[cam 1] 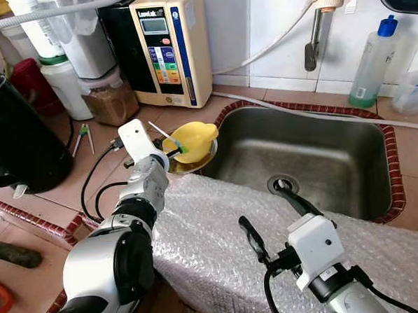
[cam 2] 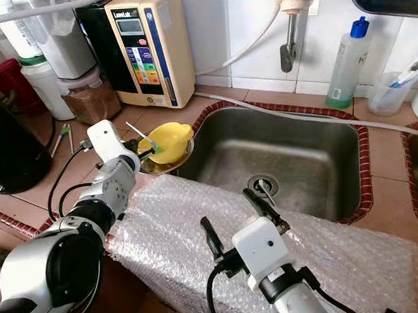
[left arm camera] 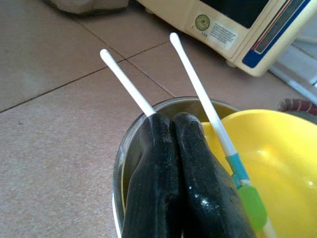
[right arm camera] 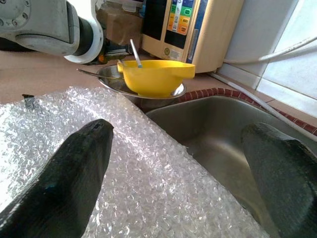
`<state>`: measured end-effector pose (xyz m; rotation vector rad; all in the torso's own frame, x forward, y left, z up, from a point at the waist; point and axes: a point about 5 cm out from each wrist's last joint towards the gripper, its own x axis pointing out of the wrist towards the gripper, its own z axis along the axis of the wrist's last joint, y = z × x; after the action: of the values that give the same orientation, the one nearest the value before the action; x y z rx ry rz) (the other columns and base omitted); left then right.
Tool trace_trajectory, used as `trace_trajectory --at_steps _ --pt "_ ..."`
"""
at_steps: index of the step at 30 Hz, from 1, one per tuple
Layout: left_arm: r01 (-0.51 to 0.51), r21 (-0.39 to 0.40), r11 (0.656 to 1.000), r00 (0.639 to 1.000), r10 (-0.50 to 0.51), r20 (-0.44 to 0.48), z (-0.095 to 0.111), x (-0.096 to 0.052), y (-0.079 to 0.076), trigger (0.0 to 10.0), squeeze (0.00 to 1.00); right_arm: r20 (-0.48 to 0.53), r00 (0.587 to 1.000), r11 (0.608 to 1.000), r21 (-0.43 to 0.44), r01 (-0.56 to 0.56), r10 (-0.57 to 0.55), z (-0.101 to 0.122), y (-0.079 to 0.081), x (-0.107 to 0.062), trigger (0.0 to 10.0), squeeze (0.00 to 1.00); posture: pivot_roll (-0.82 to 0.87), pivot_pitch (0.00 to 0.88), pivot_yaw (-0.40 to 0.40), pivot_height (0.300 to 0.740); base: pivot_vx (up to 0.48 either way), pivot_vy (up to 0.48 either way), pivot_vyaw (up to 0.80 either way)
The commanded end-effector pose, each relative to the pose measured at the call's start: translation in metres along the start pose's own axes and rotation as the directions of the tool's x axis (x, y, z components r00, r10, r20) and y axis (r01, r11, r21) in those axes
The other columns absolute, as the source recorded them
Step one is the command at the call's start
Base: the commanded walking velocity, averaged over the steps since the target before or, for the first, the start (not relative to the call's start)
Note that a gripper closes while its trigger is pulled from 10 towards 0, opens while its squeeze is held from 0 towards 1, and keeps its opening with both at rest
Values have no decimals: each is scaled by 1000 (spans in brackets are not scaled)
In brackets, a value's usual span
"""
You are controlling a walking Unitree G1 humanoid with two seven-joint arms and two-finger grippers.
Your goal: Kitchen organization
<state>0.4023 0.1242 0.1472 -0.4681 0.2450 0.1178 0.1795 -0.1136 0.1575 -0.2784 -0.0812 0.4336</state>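
Nearest, the right hand hovers spread over bubble wrap padding the bench edge. At the sink corner, the left hand pinches a white stick (presumably lifting it) from the steel bowl holding a yellow bowl.

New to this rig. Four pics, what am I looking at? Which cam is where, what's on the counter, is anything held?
It is a humanoid robot with two silver arms, each ending in a tool of two black fingers. The top two pictures come from its head camera, looking down at a tiled kitchen counter. The other two come from wrist cameras that look along each tool.

A yellow bowl sits in a metal bowl beside the steel sink. Bubble wrap covers the counter's front edge.

The left tool is shut on a thin white stick at the bowls. The right tool hangs open over the bubble wrap, holding nothing.
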Motion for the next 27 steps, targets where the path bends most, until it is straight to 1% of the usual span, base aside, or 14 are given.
trace_trajectory --at_steps 1,3,8,10,12,14,17,25,26,27 --pt "47 -26 999 997 -45 60 20 2 -7 0 0 3 1000 1000 1 -8 8 0 0 2 10000 173 -163 15 149 740 0 0 0" --pt "50 -45 998 996 -46 75 23 2 -6 0 0 5 1000 1000 0 -11 11 -1 0 3 10000 173 -159 13 146 740 0 0 0" --pt "45 -54 997 996 -41 83 25 2 -3 0 0 7 1000 1000 -1 -14 14 -1 -1 4 10000 176 -152 10 144 740 0 0 0" --pt "55 -81 995 994 -47 99 28 2 -1 0 0 10 1000 1000 -2 -16 16 -1 -1 5 10000 176 -150 7 142 740 0 0 0" --pt "61 -90 994 993 -51 106 30 2 0 0 0 11 1000 1000 -2 -16 16 -1 -1 6 10000 173 -149 7 141 740 0 0 0" --pt "98 -118 988 988 -81 134 35 2 -1 0 0 11 1000 1000 -4 -17 17 -2 -2 6 10000 173 -146 4 140 740 0 0 0" --pt "114 -131 985 985 -94 146 37 2 -2 0 0 11 1000 1000 -4 -17 17 -2 -2 6 10000 173 -145 3 140 740 0 0 0" --pt "133 -125 983 982 -114 147 36 2 -5 0 0 14 1000 1000 -6 -20 20 -3 -3 9 10000 173 -135 0 137 740 0 0 0" --pt "129 -104 986 984 -115 133 34 2 -6 0 0 16 1000 1000 -7 -21 22 -3 -2 9 10000 173 -134 0 137 740 0 0 0" --pt "129 -104 986 984 -115 133 34 2 -6 0 0 16 1000 1000 -7 -21 22 -3 -2 9 10000 173 -134 0 137 740 0 0 0"
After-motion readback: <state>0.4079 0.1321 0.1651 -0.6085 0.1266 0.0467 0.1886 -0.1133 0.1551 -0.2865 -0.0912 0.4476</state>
